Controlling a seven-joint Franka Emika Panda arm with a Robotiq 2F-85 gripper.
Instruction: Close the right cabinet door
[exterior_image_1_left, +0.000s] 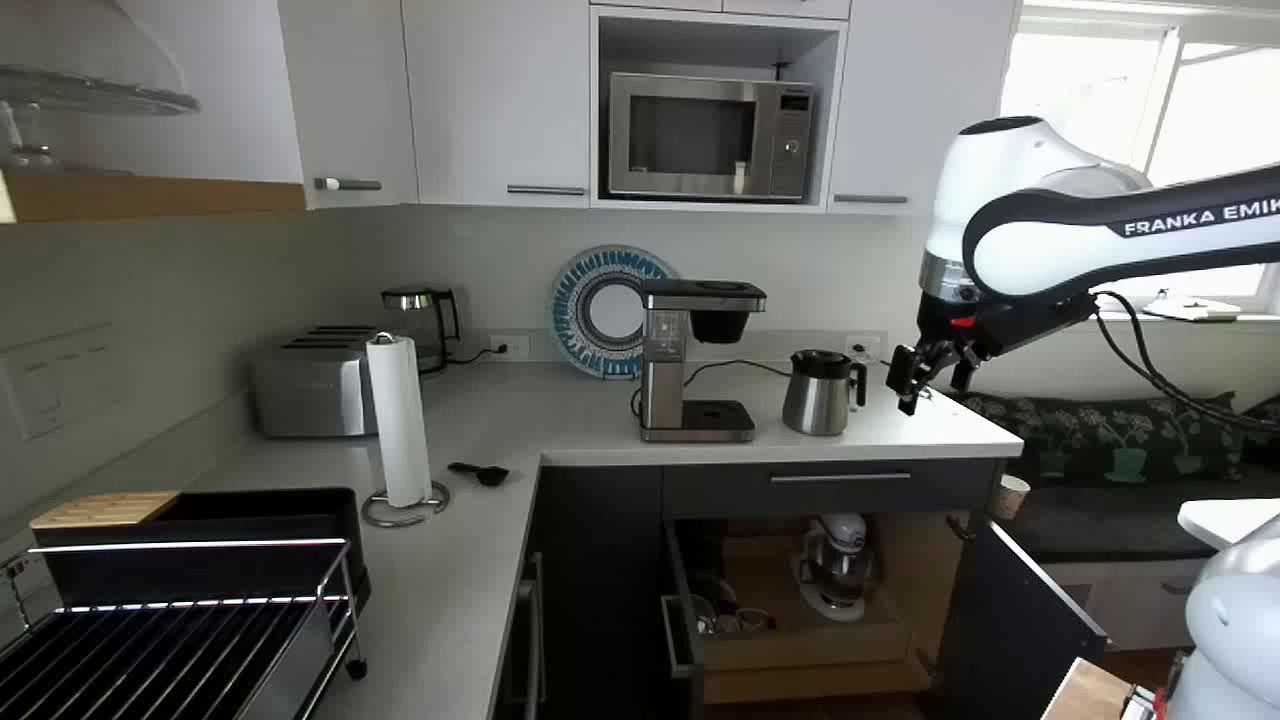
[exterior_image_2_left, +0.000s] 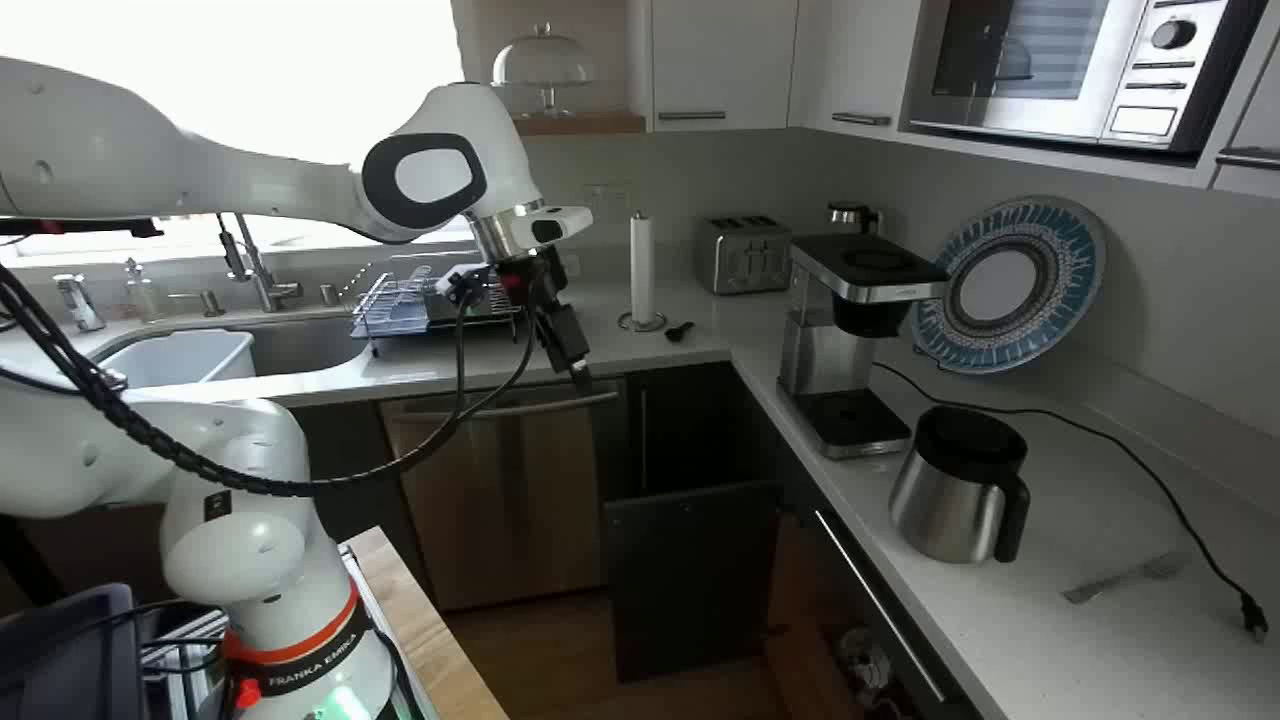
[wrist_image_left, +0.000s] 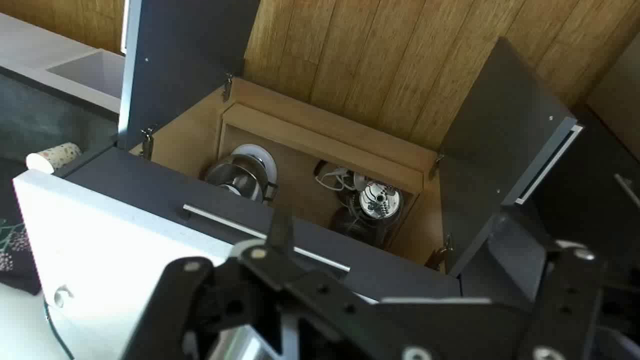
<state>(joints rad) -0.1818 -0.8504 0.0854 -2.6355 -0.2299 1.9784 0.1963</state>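
The right cabinet door (exterior_image_1_left: 1020, 620) is a charcoal-grey panel standing wide open at the right end of the base cabinet in an exterior view. In the wrist view the same door (wrist_image_left: 190, 65) swings out at the upper left, its hinges showing. It seems out of view in the exterior view from the counter's end. My gripper (exterior_image_1_left: 934, 392) is in the air in front of the counter, well above the door and apart from it. In the wrist view the gripper's fingers (wrist_image_left: 398, 237) are spread wide with nothing between them. The gripper (exterior_image_2_left: 580, 372) points downward.
The left cabinet door (wrist_image_left: 505, 145) is also open; it shows in both exterior views (exterior_image_2_left: 690, 585) (exterior_image_1_left: 680, 610). A shut drawer (exterior_image_1_left: 840, 485) lies above the opening. A steel carafe (exterior_image_1_left: 822, 395) and coffee maker (exterior_image_1_left: 662, 385) stand on the counter. A mixer (exterior_image_1_left: 838, 565) stands inside the cabinet.
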